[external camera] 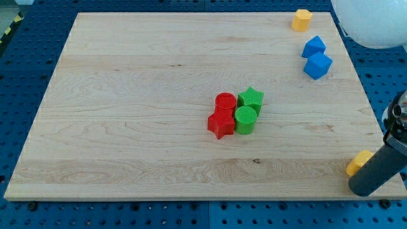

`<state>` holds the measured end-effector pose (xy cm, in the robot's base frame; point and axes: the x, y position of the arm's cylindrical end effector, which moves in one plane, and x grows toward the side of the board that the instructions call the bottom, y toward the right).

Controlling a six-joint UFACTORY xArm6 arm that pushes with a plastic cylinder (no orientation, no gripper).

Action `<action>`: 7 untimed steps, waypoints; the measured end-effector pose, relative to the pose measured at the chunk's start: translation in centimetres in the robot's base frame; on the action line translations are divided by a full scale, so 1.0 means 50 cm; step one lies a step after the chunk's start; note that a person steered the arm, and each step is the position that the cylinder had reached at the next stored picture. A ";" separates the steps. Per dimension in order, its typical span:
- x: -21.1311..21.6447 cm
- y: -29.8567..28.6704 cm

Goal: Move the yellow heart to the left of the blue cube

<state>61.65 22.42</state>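
A yellow hexagonal block point(301, 20) sits at the board's top right corner. A second yellow block point(358, 163), whose shape I cannot make out, lies near the bottom right edge, partly hidden by my rod. A blue cube point(318, 65) sits at the right side, with another blue block point(313, 46) touching it just above. My tip point(364, 188) rests at the board's bottom right corner, just below and right of the lower yellow block, and far below the blue blocks.
A tight cluster sits mid-board: a red cylinder point(225, 102), a red star point(220, 124), a green star point(251, 98) and a green cylinder point(245, 119). A white rounded object point(375, 22) overhangs the top right corner. The wooden board point(127, 95) lies on a blue perforated table.
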 end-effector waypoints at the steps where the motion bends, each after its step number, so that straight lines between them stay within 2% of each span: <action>1: -0.017 0.000; 3: -0.075 0.000; 5: -0.040 0.019; 6: -0.020 0.067; 7: -0.025 0.075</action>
<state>60.42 26.19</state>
